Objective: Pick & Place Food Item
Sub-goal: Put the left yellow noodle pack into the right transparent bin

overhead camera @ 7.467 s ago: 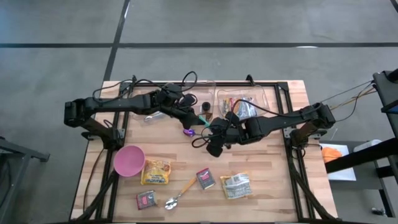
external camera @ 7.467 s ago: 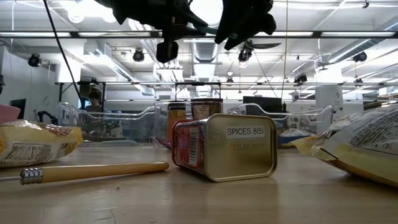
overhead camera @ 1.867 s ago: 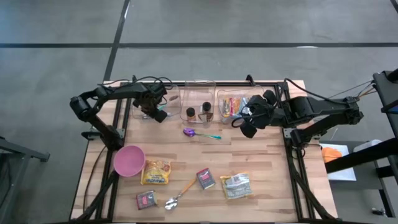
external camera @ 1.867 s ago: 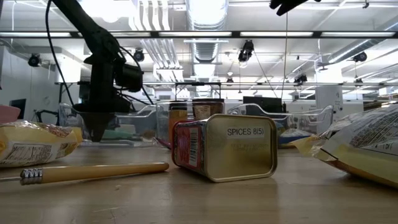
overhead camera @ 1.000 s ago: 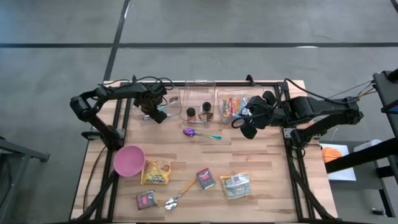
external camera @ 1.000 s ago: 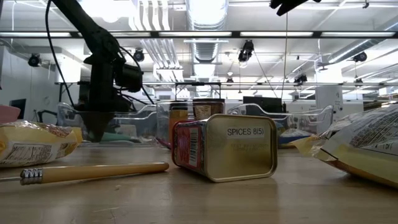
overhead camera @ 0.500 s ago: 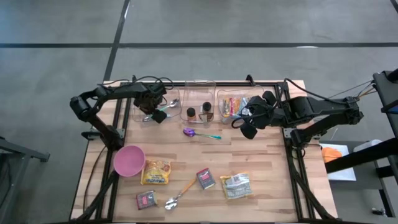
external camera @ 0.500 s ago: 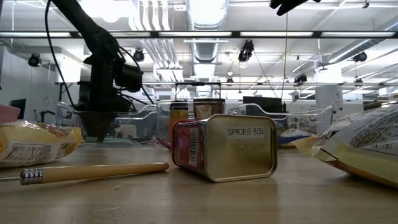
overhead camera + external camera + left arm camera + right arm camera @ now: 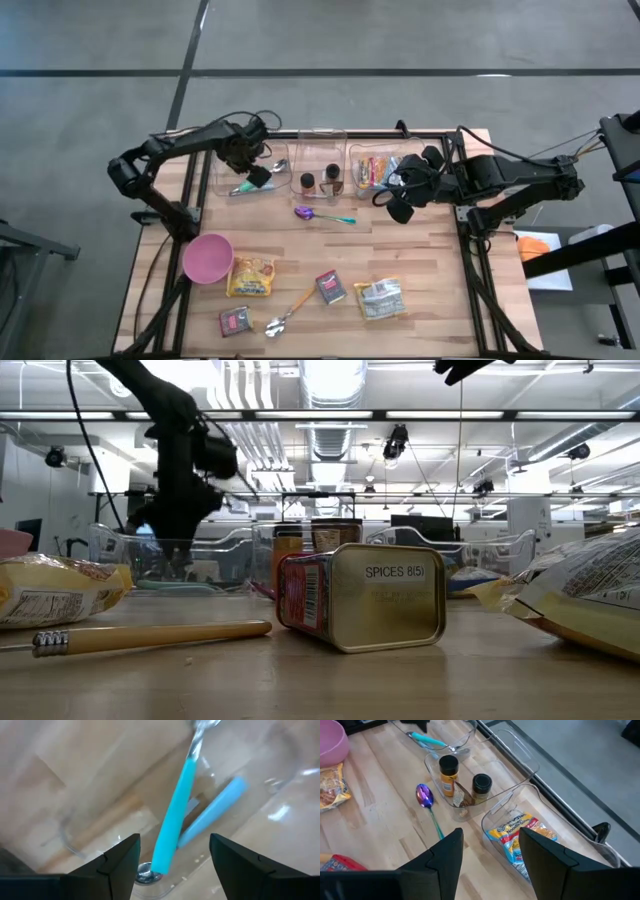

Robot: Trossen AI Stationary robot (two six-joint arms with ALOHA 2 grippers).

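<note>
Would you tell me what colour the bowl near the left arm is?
The bowl is pink, clearest in the high view.

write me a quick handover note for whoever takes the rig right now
Left gripper: open, empty, above the left clear bin, where blue-handled utensils lie.
Right gripper: jaws apart, empty, hovering beside the right bin with snack packets.
Middle bin: two spice jars.
Still loose on the table: purple spoon, pink bowl, wooden-handled spoon, spice tins, food packets.
</note>
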